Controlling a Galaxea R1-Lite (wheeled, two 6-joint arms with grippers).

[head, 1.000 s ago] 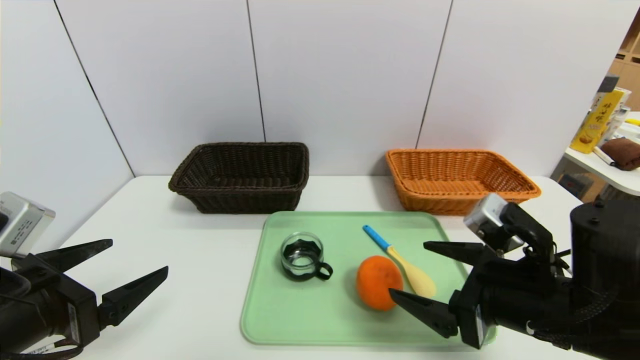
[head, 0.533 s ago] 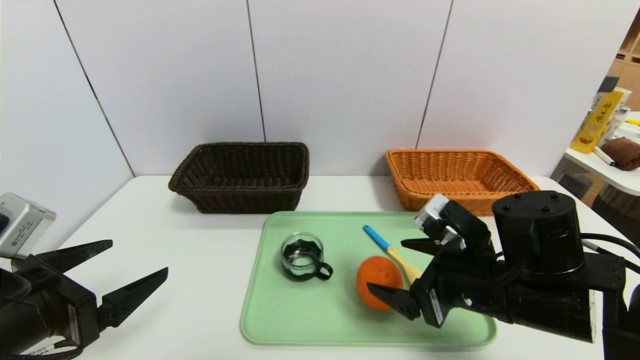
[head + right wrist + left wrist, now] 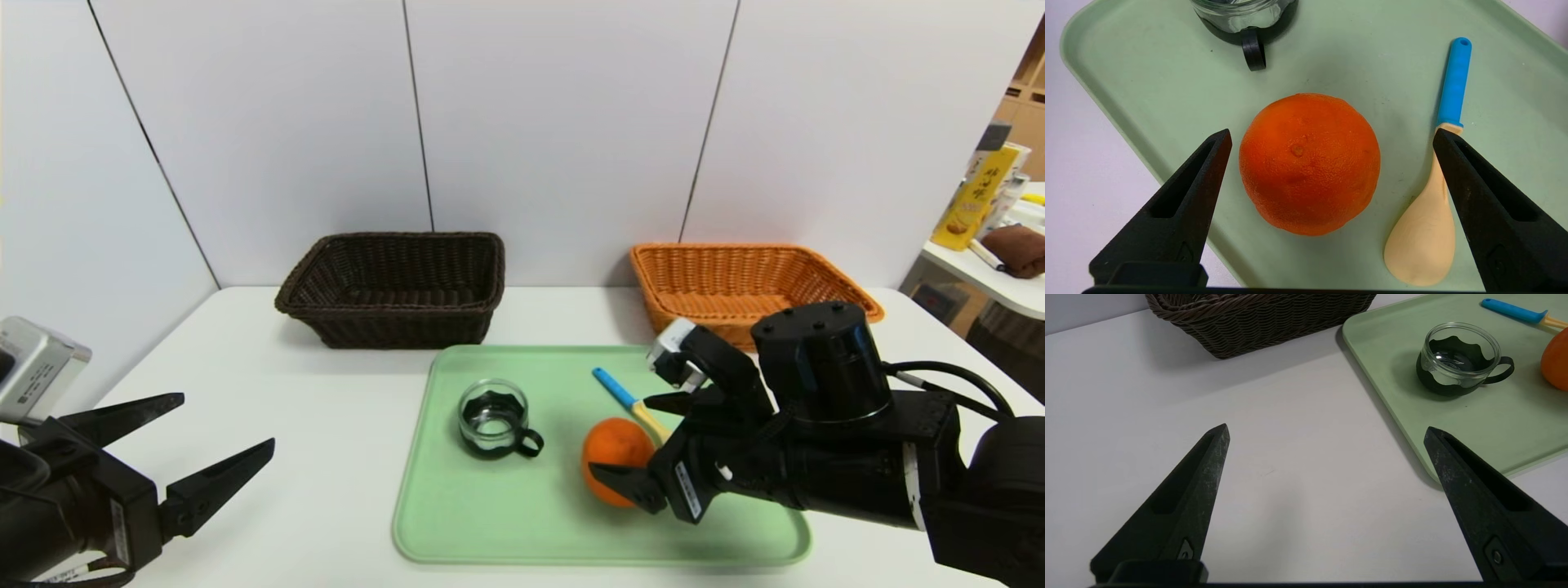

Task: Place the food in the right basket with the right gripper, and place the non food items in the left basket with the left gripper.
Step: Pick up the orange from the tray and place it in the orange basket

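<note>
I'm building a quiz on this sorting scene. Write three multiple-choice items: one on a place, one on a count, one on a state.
1. Where does the orange lie?
A. in the orange-tan basket
B. on the green tray
C. on the bare table

2. How many things lie on the tray?
A. two
B. three
C. five

3. How is the right hand?
A. open, its fingers on either side of the orange, not touching
B. shut on the spoon
C. open over the dark basket

Answers:
1 B, the fruit rests on the tray.
2 B, the orange, the glass cup and the spoon.
3 A, the right wrist view shows gaps on both sides.
</note>
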